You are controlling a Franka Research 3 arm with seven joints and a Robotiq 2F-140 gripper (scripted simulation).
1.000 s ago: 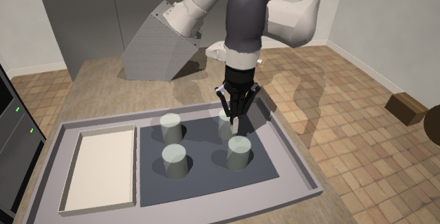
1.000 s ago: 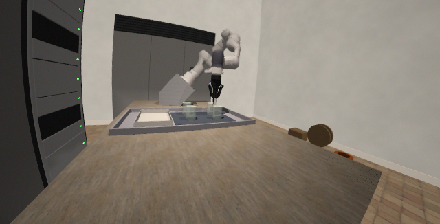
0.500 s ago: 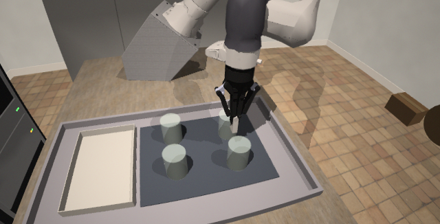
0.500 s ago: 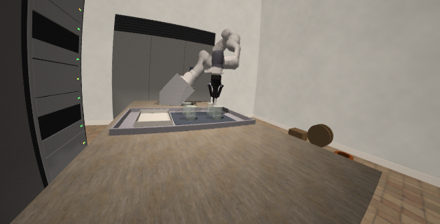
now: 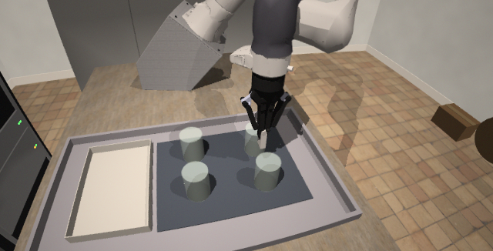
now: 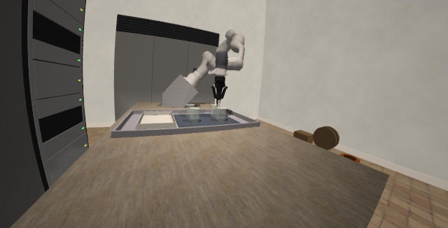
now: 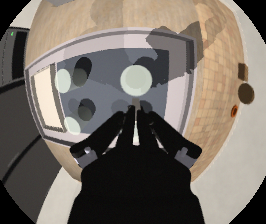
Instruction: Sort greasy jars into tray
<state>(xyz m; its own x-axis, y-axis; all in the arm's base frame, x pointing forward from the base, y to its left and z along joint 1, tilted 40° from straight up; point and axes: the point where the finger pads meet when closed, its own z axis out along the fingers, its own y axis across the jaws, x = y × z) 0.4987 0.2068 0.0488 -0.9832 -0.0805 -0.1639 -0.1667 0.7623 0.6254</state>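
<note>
Four pale green glass jars stand mouth down on the dark mat (image 5: 227,199) (image 7: 109,60): the back left jar (image 5: 191,145) (image 7: 63,81), the front left jar (image 5: 196,182) (image 6: 193,115) (image 7: 72,125), the back right jar (image 5: 250,143) (image 7: 136,80) and the front right jar (image 5: 267,172) (image 6: 221,114). My gripper (image 5: 263,143) (image 6: 218,103) (image 7: 135,103) is shut with nothing between the fingers. Its tips point down between the two right jars; contact cannot be told. The fingers partly hide the back right jar in the top view. The cream tray (image 5: 115,189) (image 6: 157,119) (image 7: 46,97) is empty, left of the mat.
A raised rim (image 5: 327,166) (image 6: 185,130) surrounds the steel top that carries the mat and tray. The arm's grey base (image 5: 177,55) stands behind it on the left. A dark rack (image 5: 19,147) (image 6: 59,74) stands at the far left.
</note>
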